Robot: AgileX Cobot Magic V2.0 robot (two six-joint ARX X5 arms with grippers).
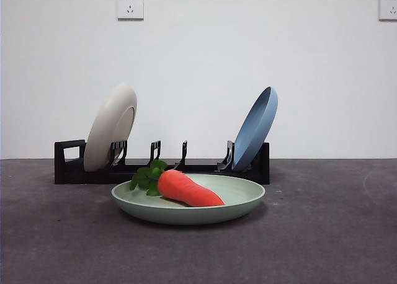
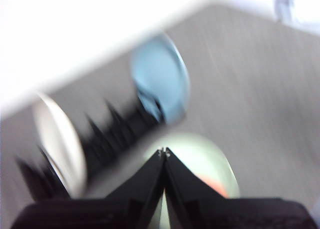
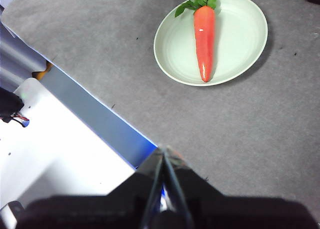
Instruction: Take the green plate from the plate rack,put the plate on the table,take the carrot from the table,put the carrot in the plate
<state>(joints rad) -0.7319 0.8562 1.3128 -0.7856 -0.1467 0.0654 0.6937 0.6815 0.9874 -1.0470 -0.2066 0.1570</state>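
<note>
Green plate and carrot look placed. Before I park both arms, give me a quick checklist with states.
1. Green plate flat on the table, out of the plate rack: ok.
2. Carrot lying fully inside the plate: ok.
3. Left pincer shut and empty: ok.
4. Right pincer shut, empty, away from the plate: ok.
5. Cream plate and blue plate seated in the rack: ok.
</note>
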